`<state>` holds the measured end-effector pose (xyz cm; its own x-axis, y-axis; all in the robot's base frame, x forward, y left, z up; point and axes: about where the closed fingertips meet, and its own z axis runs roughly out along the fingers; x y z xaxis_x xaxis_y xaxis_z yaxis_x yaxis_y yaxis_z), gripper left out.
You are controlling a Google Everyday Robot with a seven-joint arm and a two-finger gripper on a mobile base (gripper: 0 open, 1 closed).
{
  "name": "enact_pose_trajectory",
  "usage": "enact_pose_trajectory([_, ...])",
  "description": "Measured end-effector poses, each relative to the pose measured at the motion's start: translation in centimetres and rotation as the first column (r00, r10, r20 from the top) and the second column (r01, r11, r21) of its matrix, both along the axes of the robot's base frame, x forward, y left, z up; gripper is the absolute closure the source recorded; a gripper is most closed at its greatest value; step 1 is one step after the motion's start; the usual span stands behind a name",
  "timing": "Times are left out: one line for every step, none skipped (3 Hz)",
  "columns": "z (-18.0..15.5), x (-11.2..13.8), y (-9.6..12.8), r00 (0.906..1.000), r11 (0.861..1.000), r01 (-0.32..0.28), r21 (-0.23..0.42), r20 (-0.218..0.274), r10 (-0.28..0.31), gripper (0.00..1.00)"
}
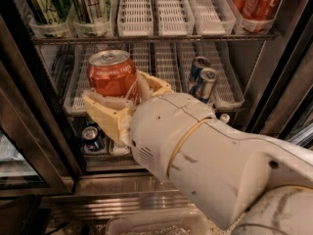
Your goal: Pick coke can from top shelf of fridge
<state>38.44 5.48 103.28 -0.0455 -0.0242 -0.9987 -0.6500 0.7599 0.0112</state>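
Observation:
My gripper (120, 99) is shut on the red coke can (111, 75), its yellowish fingers (105, 106) clasping the can's lower body. The can stands upright, silver lid up, held out in front of the fridge (274, 97), below the top shelf (156, 35) and left of centre. The white arm (195, 151) fills the lower right. More red coke cans (257, 1) stand in the right lane of the top shelf. The white lane trays (134, 9) in the shelf's middle hold nothing.
Tall green-and-silver cans (66, 4) stand at the top shelf's left. Two blue-and-silver cans (203, 80) sit on the middle shelf, another can (92, 137) on the lower one. Dark door edges (29, 111) frame both sides. A clear bin (156, 224) lies below.

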Motion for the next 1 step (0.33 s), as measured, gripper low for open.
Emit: enact_pose_trajectory([0.00,0.00,0.00,1.0000,1.000,0.000,0.000,0.000,0.000,1.00])
